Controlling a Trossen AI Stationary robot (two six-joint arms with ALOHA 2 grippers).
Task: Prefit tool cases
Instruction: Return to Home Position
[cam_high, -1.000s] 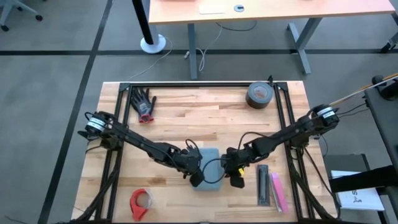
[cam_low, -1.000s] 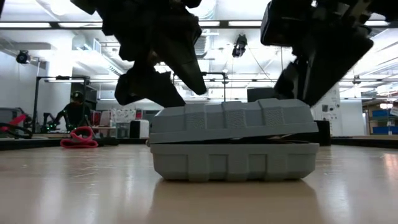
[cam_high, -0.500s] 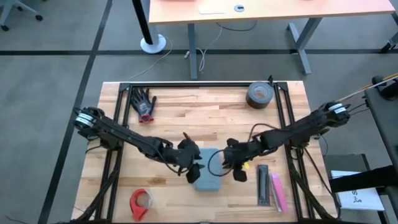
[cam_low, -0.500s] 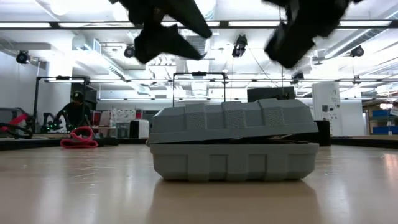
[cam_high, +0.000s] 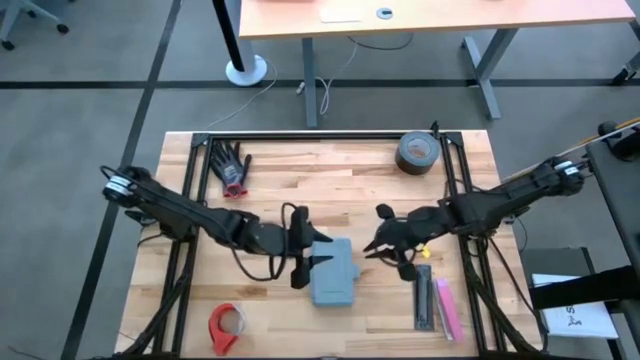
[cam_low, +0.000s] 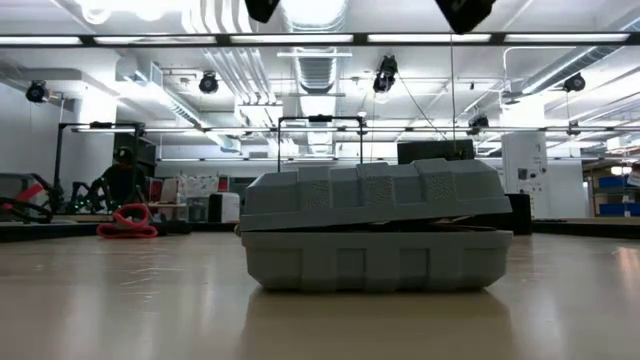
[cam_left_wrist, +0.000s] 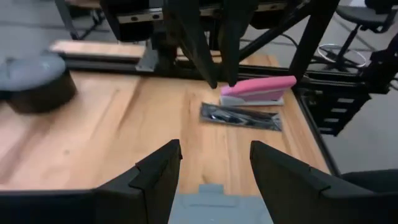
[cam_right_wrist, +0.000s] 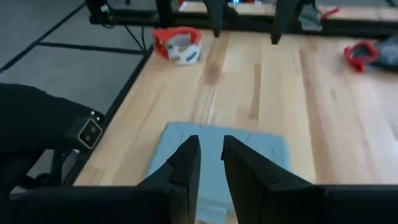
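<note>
1. Where the left arm reaches in from the left edge of the table (cam_high: 300, 200), the left gripper (cam_left_wrist: 214, 149) hangs just beside the left side of the case (cam_high: 333, 272). It is raised off the wood, with its claw half open and nothing between the fingers.
2. Around that arm I see a red tape roll (cam_high: 226, 325) at the table's bottom-left corner in the high view. A black-and-red glove (cam_high: 231, 166) lies toward the top-left.
3. I find the case lying flat, a little below the table's middle in the high view. It sits between the two grippers and neither touches it.
4. From table height the lid (cam_low: 370, 190) is down on the base (cam_low: 375, 262). A dark seam opens toward one end, so it does not sit flush.
5. Just to the right of the case the right gripper (cam_right_wrist: 210, 140) hangs above the wood. Its fingers are drawn close — only a thin slit shows between them — and they pinch nothing.
6. Further right a black bar (cam_high: 424, 297) and a pink bar (cam_high: 447, 307) lie side by side near the bottom-right of the table. A grey tape roll (cam_high: 415, 153) sits at the top-right corner, well apart from them.
</note>
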